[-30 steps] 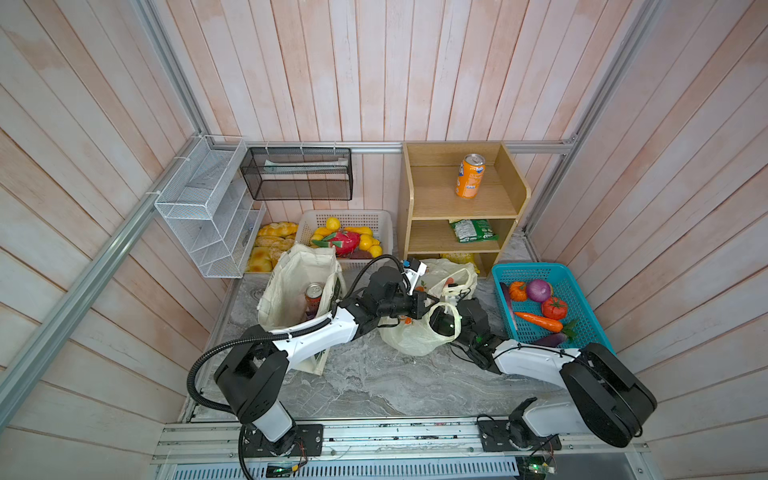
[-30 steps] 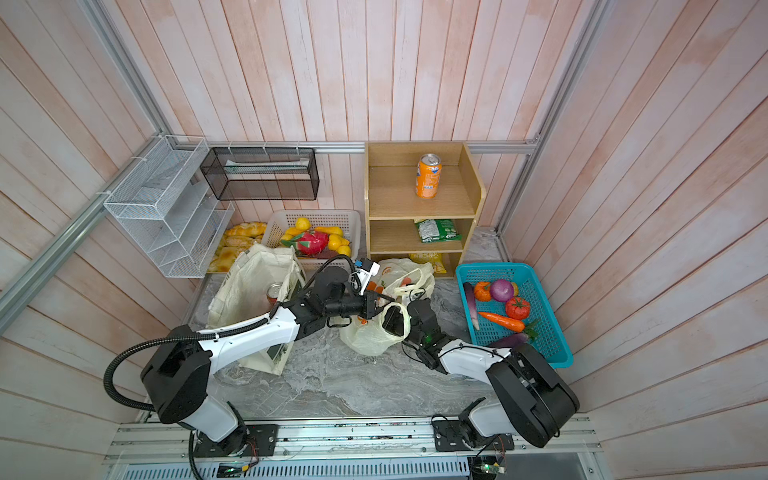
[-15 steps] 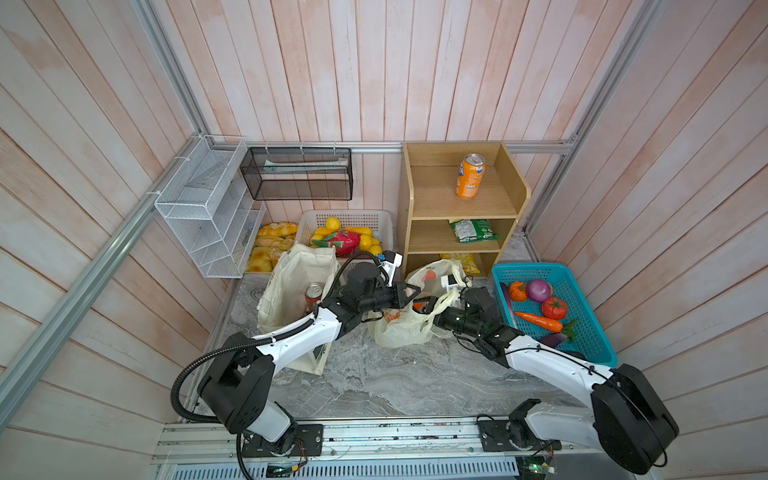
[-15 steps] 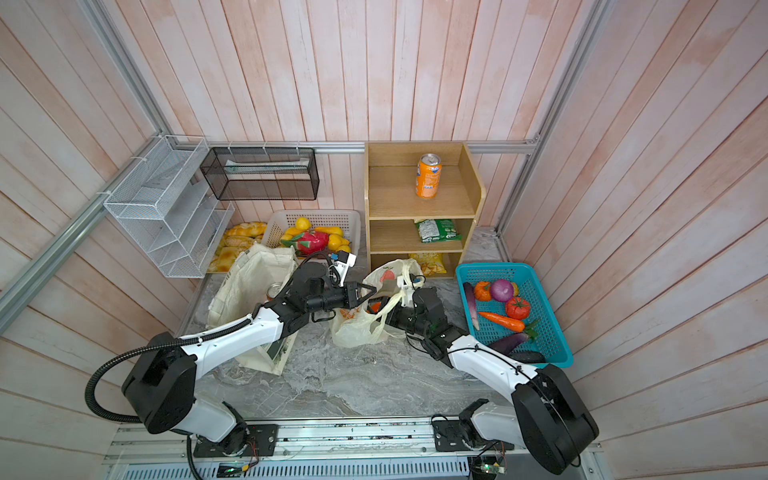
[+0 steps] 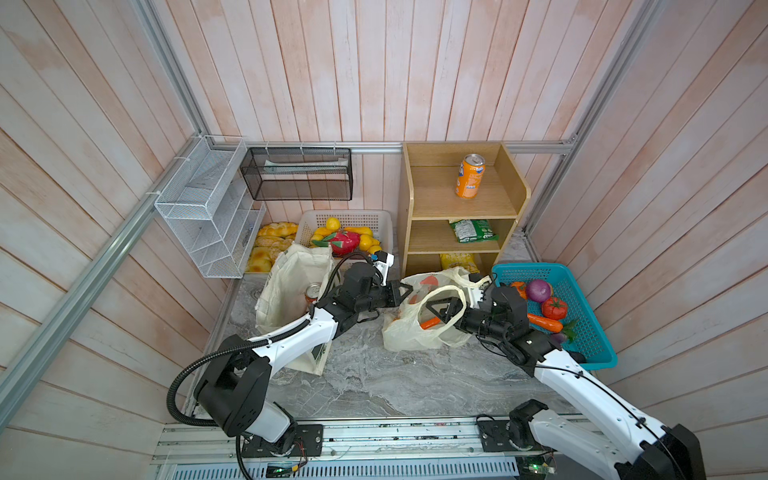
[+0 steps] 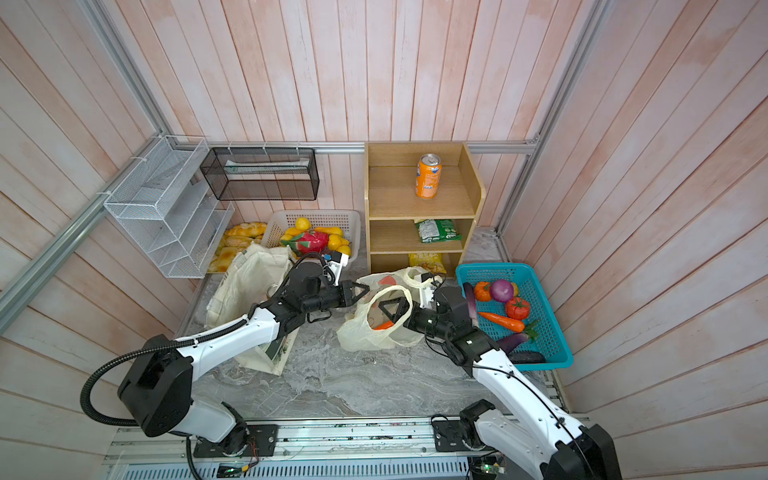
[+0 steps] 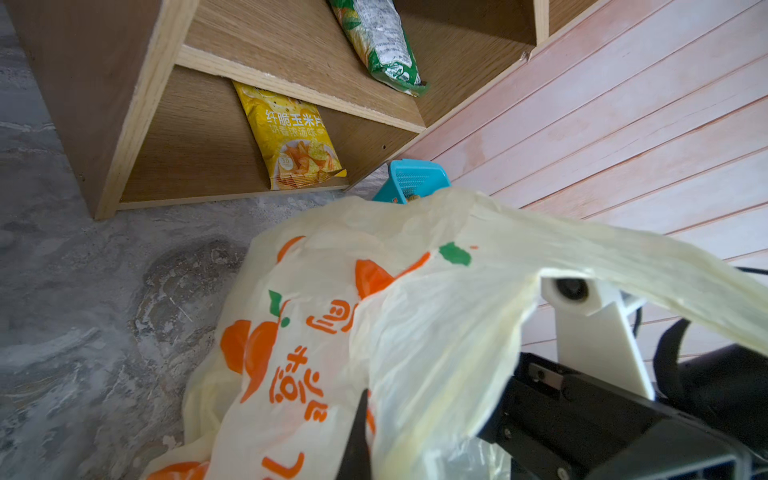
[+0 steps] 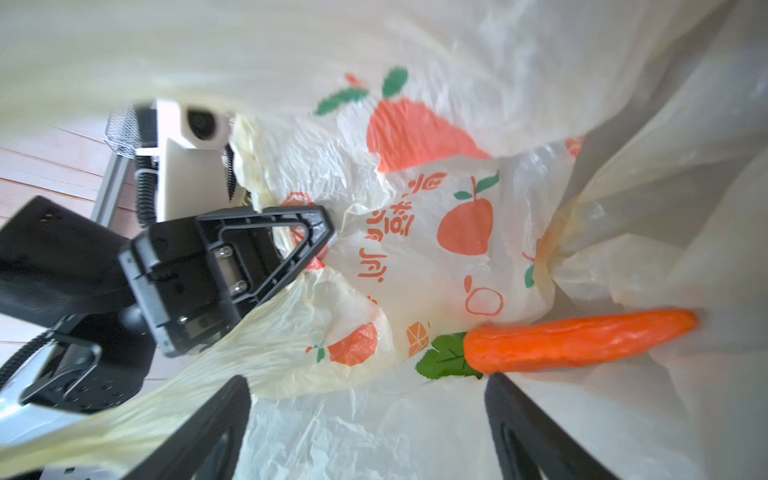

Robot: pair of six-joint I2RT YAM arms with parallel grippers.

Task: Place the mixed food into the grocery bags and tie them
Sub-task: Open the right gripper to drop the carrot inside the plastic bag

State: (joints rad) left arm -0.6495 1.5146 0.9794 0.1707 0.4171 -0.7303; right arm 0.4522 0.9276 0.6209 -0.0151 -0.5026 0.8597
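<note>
**Loading step, with tying to follow.** The plastic bag (image 5: 415, 336) sits mid-counter (image 5: 395, 374). The left hand (image 5: 395, 291) is clamped shut on the bag's rim and holds its mouth up. The right hand (image 5: 444, 308) reaches inside the mouth with its fingers spread wide and nothing between them. A carrot (image 8: 582, 340) lies free on the bag floor just beyond its tips. To do this well, the right hand should probably back straight out along its line of entry, so that the thin film and the handle loop arching over it do not snag, while the left holds the rim taut. Containers, by size:
- The wooden shelf (image 5: 436, 195) carries an orange can (image 5: 469, 176), a green packet (image 5: 473, 230) and a yellow packet (image 7: 291, 137).
- The canvas tote (image 5: 291, 282) stands open on the left with a red can (image 5: 312, 293) inside.
- The blue basket (image 5: 590, 345) on the right holds another carrot (image 5: 544, 322), a tomato (image 5: 554, 308) and an onion (image 5: 539, 290).
- The white basket (image 5: 353, 216) behind holds toy fruit (image 5: 343, 243).

No purple packet is visible.
</note>
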